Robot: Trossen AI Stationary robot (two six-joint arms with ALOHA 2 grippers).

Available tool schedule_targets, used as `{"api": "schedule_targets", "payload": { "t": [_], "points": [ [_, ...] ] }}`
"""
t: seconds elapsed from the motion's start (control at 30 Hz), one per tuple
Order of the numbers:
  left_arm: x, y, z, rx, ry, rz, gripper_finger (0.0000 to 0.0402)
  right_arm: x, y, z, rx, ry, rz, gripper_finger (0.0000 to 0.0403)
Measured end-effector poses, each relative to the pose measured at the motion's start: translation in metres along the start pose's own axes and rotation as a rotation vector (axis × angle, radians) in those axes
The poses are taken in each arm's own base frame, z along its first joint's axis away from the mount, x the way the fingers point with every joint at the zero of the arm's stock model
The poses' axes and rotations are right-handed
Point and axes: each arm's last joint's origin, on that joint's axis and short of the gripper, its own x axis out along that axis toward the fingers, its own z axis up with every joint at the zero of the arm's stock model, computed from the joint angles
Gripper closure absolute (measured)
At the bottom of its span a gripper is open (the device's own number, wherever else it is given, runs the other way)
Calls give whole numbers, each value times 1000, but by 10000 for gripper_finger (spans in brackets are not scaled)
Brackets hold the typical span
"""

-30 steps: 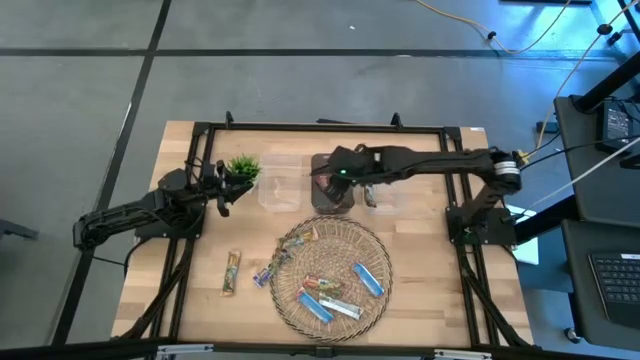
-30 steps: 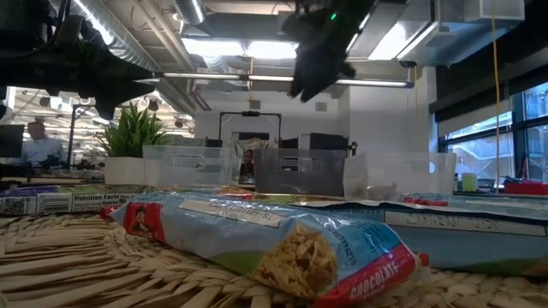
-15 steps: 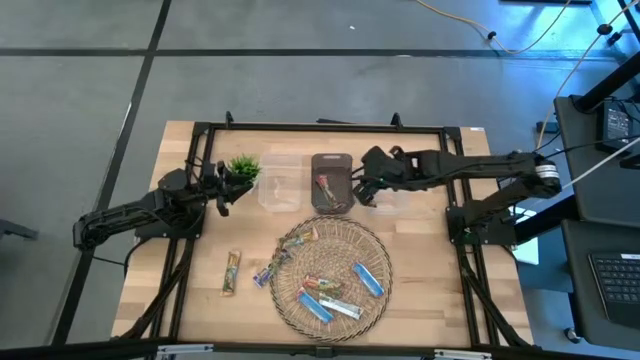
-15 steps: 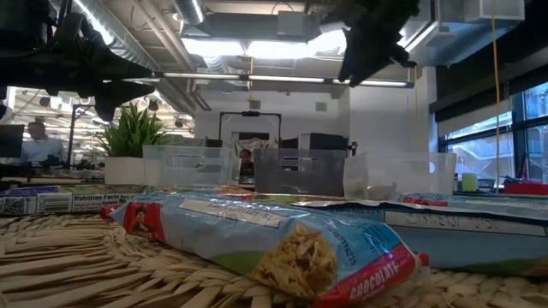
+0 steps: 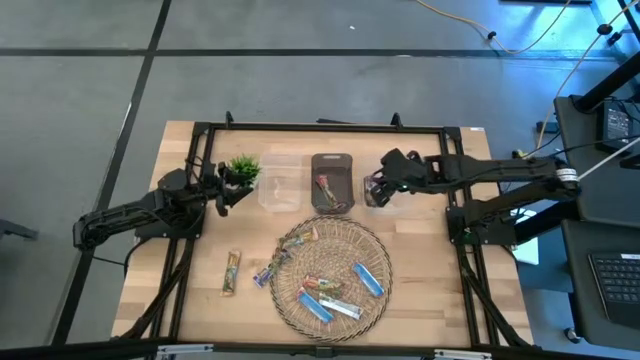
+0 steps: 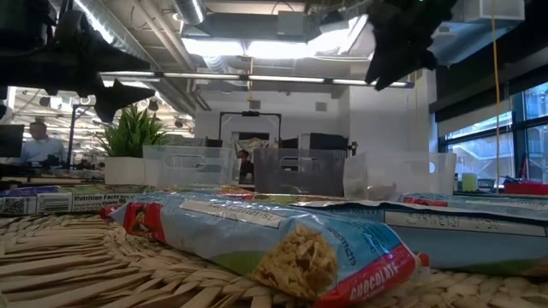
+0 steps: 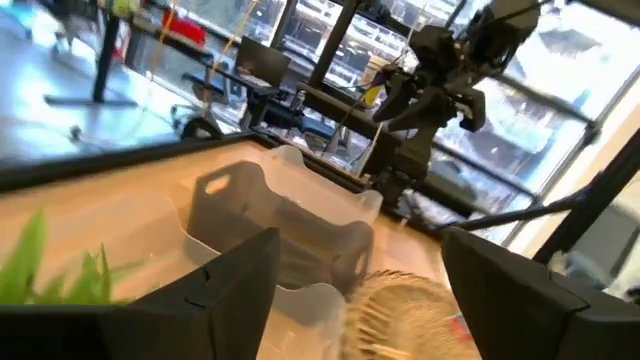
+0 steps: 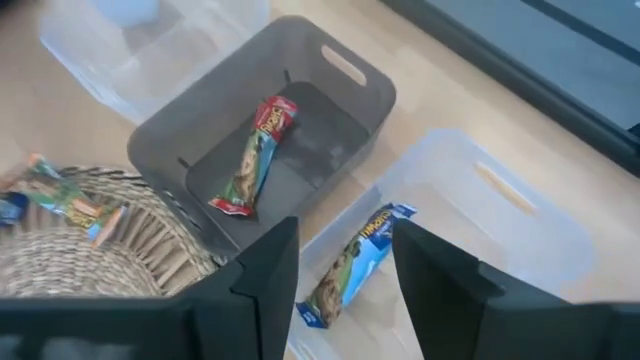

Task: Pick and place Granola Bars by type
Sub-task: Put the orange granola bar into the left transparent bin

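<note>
Sorting the Granola Bars (image 5: 370, 281) by kind is only partly done. One red bar (image 8: 254, 155) is seen lying in the grey bin (image 8: 345, 110), and one blue bar (image 8: 350, 265) is seen lying in the clear bin (image 8: 540, 235) beside it. Most of the other bars are piled on the round woven basket (image 5: 372, 247), and one more is left on the bare table (image 5: 420, 270) at about 9 o'clock from the basket.

The right gripper (image 5: 377, 186) is held up in the air over the clear bin. Its fingers (image 8: 262, 275) are spread apart, and nothing is held between them. The left gripper (image 5: 222, 190) is parked by the little green plant (image 5: 243, 166), far over at 9 o'clock from the bins. Its fingers are spread apart too, and nothing is held.

From the right gripper, the basket lies at about 7 o'clock on the table, quite near. The nearest blue bar there is laid slanting, from 11 o'clock to 5 o'clock. The right arm is judged to be the closer one to the basket pile. The loose bar on the table is nearer to the left arm.
</note>
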Motion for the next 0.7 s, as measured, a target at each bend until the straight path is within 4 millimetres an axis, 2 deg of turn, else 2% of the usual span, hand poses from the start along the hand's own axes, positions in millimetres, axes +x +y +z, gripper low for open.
{"api": "schedule_targets", "payload": {
  "t": [0.17, 0.33, 0.43, 0.57, 0.7],
  "points": [
    [-1, -7, 8, -33, -54, -100, 134, -16, -16, -11, 51, -102, 76, 237],
    [-2, -23, 33, 40, -173, -205, 134, -23, -31, -21, 66, -210, 126, 237],
    [2, -30, 45, 96, -226, -203, 134, -26, -38, -23, 70, -250, 134, 237],
    [16, -42, 58, 131, -225, -230, 134, -31, -44, -23, 72, -274, 137, 237],
    [41, -59, 73, 177, -156, -259, 135, -34, -47, -23, 37, -279, 159, 237]
  ]
}}
